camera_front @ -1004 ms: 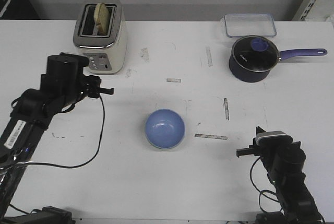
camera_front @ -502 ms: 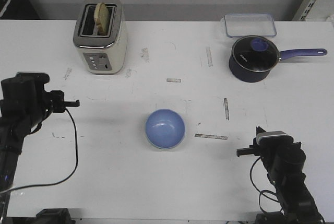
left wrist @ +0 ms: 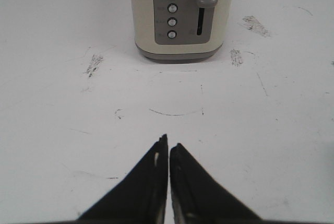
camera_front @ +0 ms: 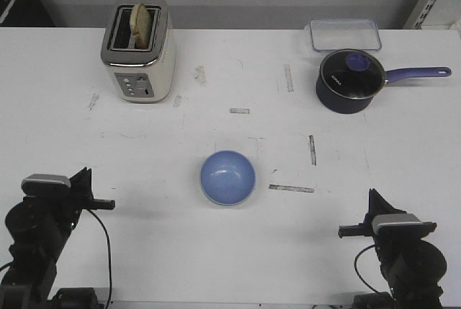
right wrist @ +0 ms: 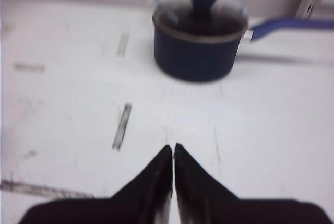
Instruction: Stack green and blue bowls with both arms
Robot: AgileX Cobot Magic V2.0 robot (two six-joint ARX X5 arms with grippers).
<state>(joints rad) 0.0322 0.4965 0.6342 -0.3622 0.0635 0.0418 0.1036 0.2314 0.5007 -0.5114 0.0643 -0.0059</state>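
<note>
The light blue bowl point(camera_front: 227, 176) sits upright on the white table point(camera_front: 144, 150) near its middle. A thin pale edge shows along its near rim; no separate green bowl is in view. My left gripper point(camera_front: 84, 176) is at the near left edge, well to the left of the bowl, shut and empty. In the left wrist view the gripper point(left wrist: 168, 141) has its jaws together over bare table. My right gripper point(camera_front: 373, 198) is at the near right edge, shut and empty. The right wrist view, which is blurred, also shows this gripper point(right wrist: 173, 147) closed.
A cream toaster point(camera_front: 138, 48) with bread stands at the back left and shows in the left wrist view point(left wrist: 180, 15). A dark navy saucepan point(camera_front: 350, 81) with lid and long handle stands at the back right, with a clear lidded box point(camera_front: 345, 34) behind it. Tape marks lie on the table.
My left arm has drawn back from beside the toaster to the near left edge. My right arm has pulled back a little toward the near edge. The bowl has not moved.
</note>
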